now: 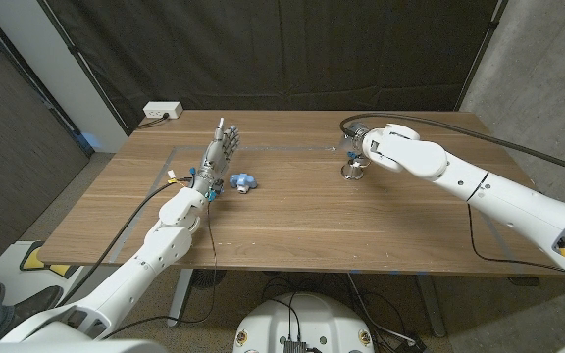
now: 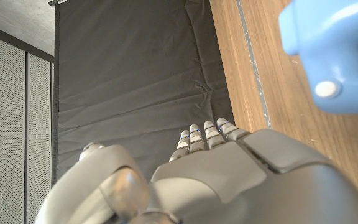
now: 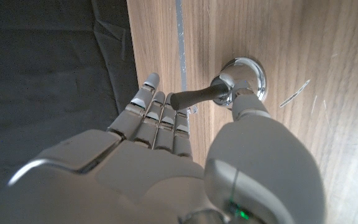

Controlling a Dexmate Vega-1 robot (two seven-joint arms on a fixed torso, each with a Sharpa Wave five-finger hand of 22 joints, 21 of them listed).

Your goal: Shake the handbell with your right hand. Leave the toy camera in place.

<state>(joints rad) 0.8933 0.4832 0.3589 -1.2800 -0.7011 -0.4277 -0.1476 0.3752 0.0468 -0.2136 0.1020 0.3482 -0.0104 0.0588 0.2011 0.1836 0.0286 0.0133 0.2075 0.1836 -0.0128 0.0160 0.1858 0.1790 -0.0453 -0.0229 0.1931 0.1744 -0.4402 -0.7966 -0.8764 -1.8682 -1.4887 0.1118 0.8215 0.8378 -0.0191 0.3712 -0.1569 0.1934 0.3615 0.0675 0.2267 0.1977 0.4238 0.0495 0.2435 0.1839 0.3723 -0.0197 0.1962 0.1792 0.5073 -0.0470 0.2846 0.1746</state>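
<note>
The handbell point(image 1: 351, 170), a silver bell with a black handle, stands upright on the table's far right part. My right hand point(image 1: 372, 147) hangs just over it. In the right wrist view the handle point(image 3: 194, 98) lies between the straight fingers point(image 3: 157, 115) and the thumb point(image 3: 247, 106), whose tip touches the bell's shoulder point(image 3: 253, 71); the fingers are not curled round it. The blue toy camera point(image 1: 244, 181) sits at centre left. My left hand point(image 1: 220, 150) stands beside it with fingers straight and holds nothing. The left wrist view shows the toy camera point(image 2: 334, 56) close to that hand point(image 2: 229, 174).
A white power strip point(image 1: 162, 111) lies at the table's back left corner. Tape lines point(image 1: 282, 147) mark a rectangle on the wood. A black curtain point(image 1: 282, 49) hangs behind the table. Thin cables run along my left forearm point(image 1: 179, 211).
</note>
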